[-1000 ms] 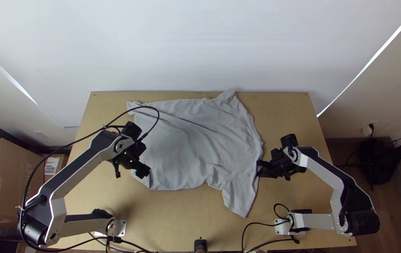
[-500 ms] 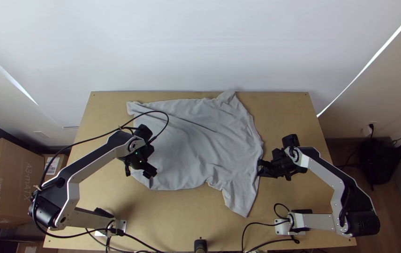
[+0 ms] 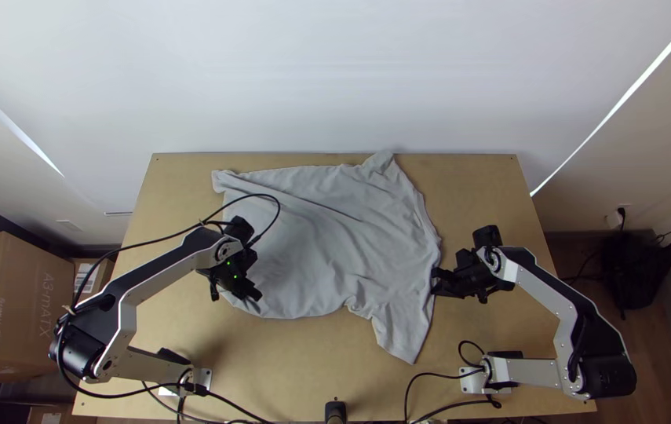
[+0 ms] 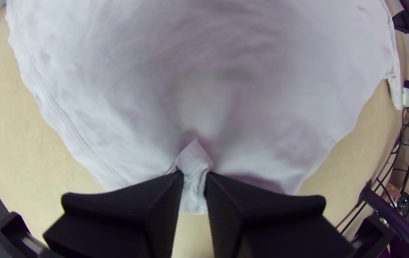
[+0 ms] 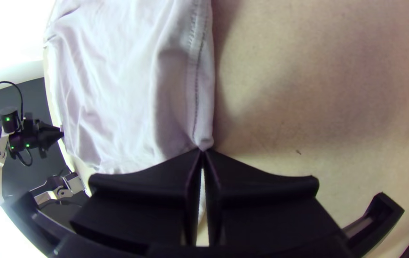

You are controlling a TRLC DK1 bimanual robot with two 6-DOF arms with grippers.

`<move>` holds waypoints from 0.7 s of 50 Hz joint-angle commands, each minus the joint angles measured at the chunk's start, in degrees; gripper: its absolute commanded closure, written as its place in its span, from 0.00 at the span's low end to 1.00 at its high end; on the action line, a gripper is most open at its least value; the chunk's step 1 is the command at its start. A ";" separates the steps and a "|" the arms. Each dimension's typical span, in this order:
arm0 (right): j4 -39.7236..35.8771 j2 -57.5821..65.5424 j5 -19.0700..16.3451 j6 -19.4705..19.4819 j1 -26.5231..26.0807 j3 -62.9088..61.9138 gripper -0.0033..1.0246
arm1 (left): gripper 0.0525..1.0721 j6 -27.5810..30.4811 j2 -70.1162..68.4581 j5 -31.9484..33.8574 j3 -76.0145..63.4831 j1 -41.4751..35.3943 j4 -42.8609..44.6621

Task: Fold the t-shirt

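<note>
Black and wide-fingered at the left gripper (image 4: 195, 176), closed on a small puckered tuft at the border of the light grey, thin-fabric t-shirt (image 3: 327, 251), and pinched almost finger to finger on a stitched edge at the black right gripper (image 5: 203, 152). Spread out, wrinkled, across the light wooden counter (image 3: 492, 196) beyond. Likely to handle light, soft and limp, sagging between holds, so best taken by seams and outer corners, then kept gently taut while folding.
</note>
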 commanded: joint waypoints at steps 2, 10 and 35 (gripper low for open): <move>0.47 -0.81 1.35 0.91 -0.90 -1.58 0.97 | 0.85 1.07 -2.61 0.81 -1.79 0.73 0.73; 0.55 -4.24 1.09 1.18 -2.65 -0.53 0.97 | 0.97 1.60 -6.74 0.99 -0.91 4.07 1.17; 2.40 -18.47 1.35 5.66 -6.52 13.53 0.97 | 0.98 -12.91 -19.22 2.75 12.01 15.15 6.00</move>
